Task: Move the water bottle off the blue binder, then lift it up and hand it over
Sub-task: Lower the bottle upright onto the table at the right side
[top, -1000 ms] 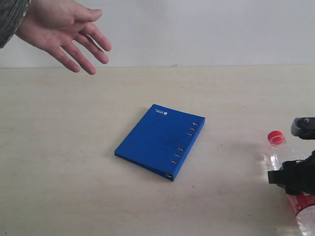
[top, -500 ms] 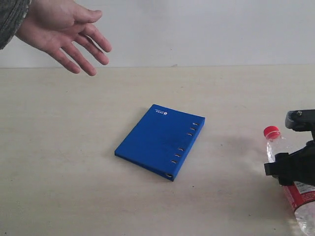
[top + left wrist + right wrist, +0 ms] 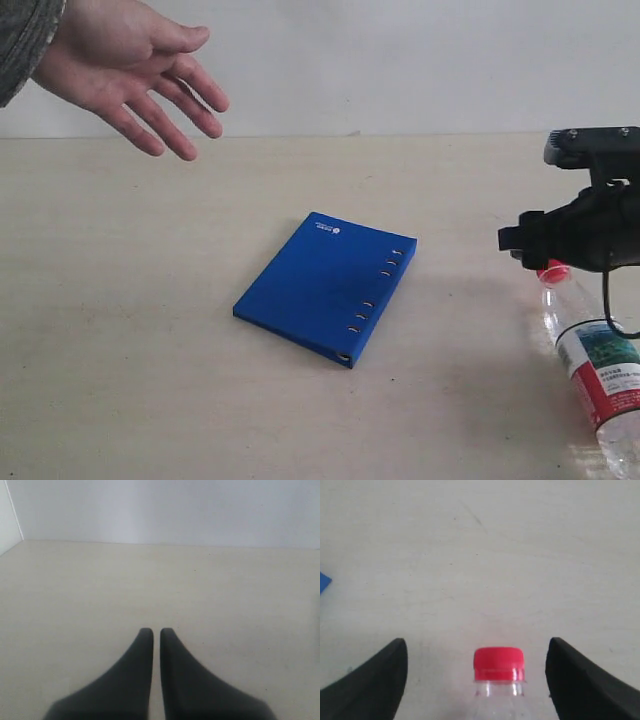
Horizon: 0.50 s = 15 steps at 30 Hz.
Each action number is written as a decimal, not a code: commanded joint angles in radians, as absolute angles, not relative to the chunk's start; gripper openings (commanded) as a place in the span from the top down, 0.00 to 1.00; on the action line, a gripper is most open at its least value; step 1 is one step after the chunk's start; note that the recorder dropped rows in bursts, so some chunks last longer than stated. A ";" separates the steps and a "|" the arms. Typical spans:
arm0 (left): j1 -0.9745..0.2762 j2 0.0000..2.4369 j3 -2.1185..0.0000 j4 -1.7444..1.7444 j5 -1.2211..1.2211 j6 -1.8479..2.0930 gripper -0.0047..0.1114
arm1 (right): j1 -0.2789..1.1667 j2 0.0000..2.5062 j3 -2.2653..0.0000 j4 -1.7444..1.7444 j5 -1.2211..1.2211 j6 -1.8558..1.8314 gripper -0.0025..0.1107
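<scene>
Reaching in at the far left, a person's open hand (image 3: 130, 70) hangs palm-up above the pale surface (image 3: 140, 320), fingers spread. The left gripper (image 3: 156, 632) shows only in its wrist view: its jaws are drawn almost together, a thin slit between them, holding nothing, with bare surface ahead. Near the middle, the blue binder (image 3: 325, 287) lies flat with its row of holes along its right edge. Well to the right of it, the water bottle (image 3: 600, 370) lies on the surface, clear of the binder. The right gripper (image 3: 477, 642) hangs over the bottle's red cap (image 3: 499, 664), jaws spread wide to either side, gripping nothing.
</scene>
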<state>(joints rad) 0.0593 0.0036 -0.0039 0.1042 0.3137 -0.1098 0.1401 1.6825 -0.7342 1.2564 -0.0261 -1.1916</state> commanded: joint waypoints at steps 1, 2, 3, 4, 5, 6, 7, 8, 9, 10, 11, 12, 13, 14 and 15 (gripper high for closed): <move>0.054 0.000 0.000 0.098 0.314 -0.105 0.92 | 0.137 1.767 -0.779 1.249 -0.023 -1.187 0.38; 0.054 0.000 0.000 0.098 0.314 -0.105 0.92 | 0.137 1.787 -0.779 1.249 -0.029 -1.187 0.38; 0.054 0.000 0.000 0.098 0.314 -0.105 0.92 | 0.137 1.796 -0.779 1.249 -0.029 -1.187 0.38; 0.054 0.000 0.000 0.098 0.314 -0.105 0.92 | 0.137 1.812 -0.779 1.249 -0.029 -1.187 0.38; 0.054 0.000 0.000 0.098 0.314 -0.105 0.92 | 0.137 1.816 -0.779 1.249 -0.029 -1.187 0.38; 0.054 0.000 0.000 0.098 0.314 -0.105 0.92 | 0.137 1.816 -0.779 1.249 -0.029 -1.178 0.39; 0.054 0.000 0.000 0.098 0.314 -0.105 0.92 | 0.137 1.814 -0.779 1.249 -0.029 -1.176 0.40; 0.054 0.000 0.000 0.098 0.314 -0.105 0.92 | 0.137 1.814 -0.779 1.249 -0.029 -1.176 0.45; 0.054 0.000 0.000 0.098 0.314 -0.105 0.92 | 0.137 1.814 -0.779 1.249 -0.029 -1.176 0.50; 0.054 0.000 0.000 0.098 0.314 -0.105 0.92 | 0.137 1.814 -0.779 1.249 -0.029 -1.176 0.57; 0.054 0.000 0.000 0.098 0.314 -0.105 0.92 | 0.137 1.814 -0.779 1.249 -0.024 -1.176 0.65; 0.054 0.000 0.000 0.098 0.314 -0.105 0.92 | 0.137 1.814 -0.779 1.249 -0.011 -1.176 0.71; 0.054 0.000 0.000 0.098 0.314 -0.105 0.92 | 0.137 1.814 -0.779 1.249 0.006 -1.176 0.78; 0.054 0.000 0.000 0.098 0.314 -0.105 0.92 | 0.137 1.814 -0.779 1.249 0.026 -1.176 0.84; 0.054 0.000 0.000 0.098 0.314 -0.105 0.92 | 0.137 1.813 -0.779 1.249 0.048 -1.176 0.89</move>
